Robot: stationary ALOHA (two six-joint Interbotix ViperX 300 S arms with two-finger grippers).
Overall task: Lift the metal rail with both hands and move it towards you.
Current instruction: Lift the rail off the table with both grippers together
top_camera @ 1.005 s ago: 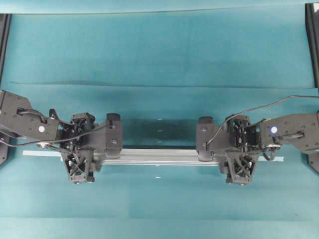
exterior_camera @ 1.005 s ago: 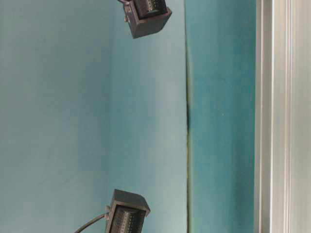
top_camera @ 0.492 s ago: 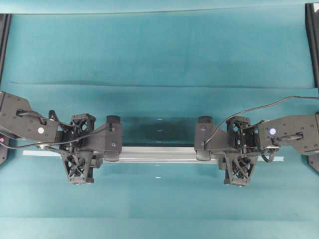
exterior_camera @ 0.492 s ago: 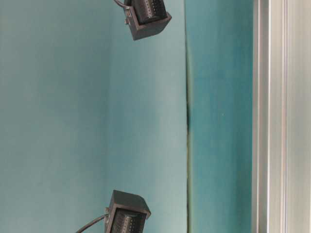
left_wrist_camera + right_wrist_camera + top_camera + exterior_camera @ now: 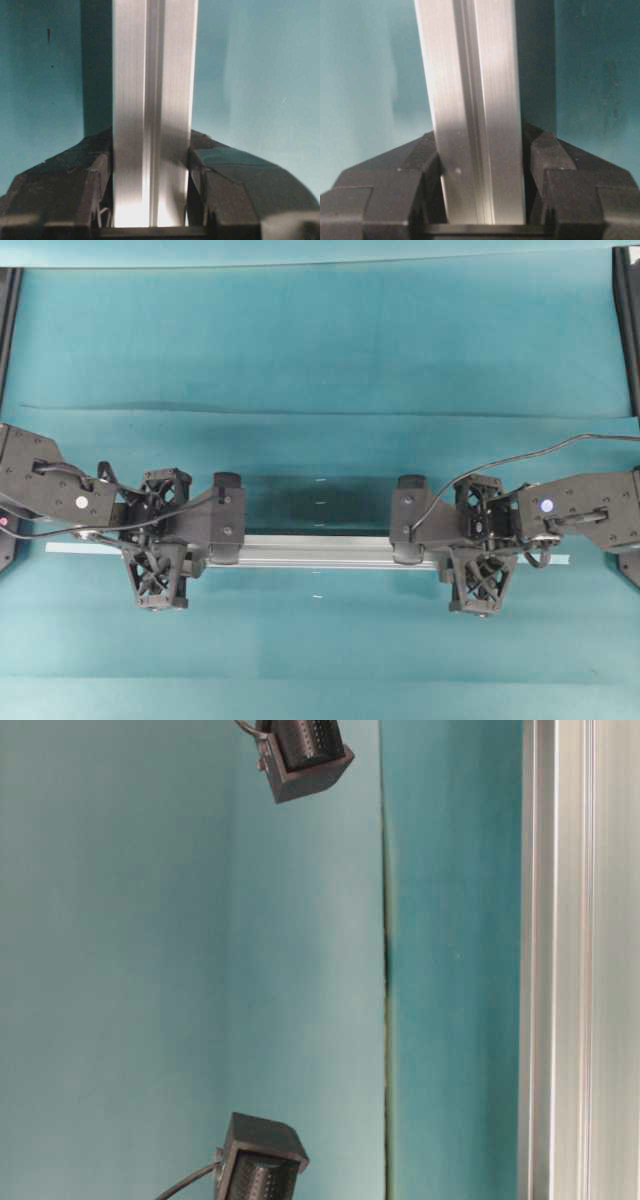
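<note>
The metal rail (image 5: 320, 551), a silver grooved bar, lies left to right across the teal table. My left gripper (image 5: 160, 538) straddles it near its left end and my right gripper (image 5: 480, 543) near its right end. In the left wrist view the rail (image 5: 152, 100) runs between the black fingers (image 5: 75, 180), which press on both of its sides. The right wrist view shows the rail (image 5: 470, 75) between that gripper's fingers (image 5: 560, 170), slightly skewed. The rail's ends are hidden under the grippers.
A thin pale tape strip (image 5: 75, 548) lies along the table under the rail and sticks out past both grippers. Black frame posts (image 5: 628, 320) stand at the table's side edges. A seam in the teal cloth (image 5: 320, 412) crosses behind the arms.
Both grippers' fingers have narrowed onto the rail, and both grippers with the rail sit almost where they were in the overhead view. Hardly anything has changed in the last half second.
</note>
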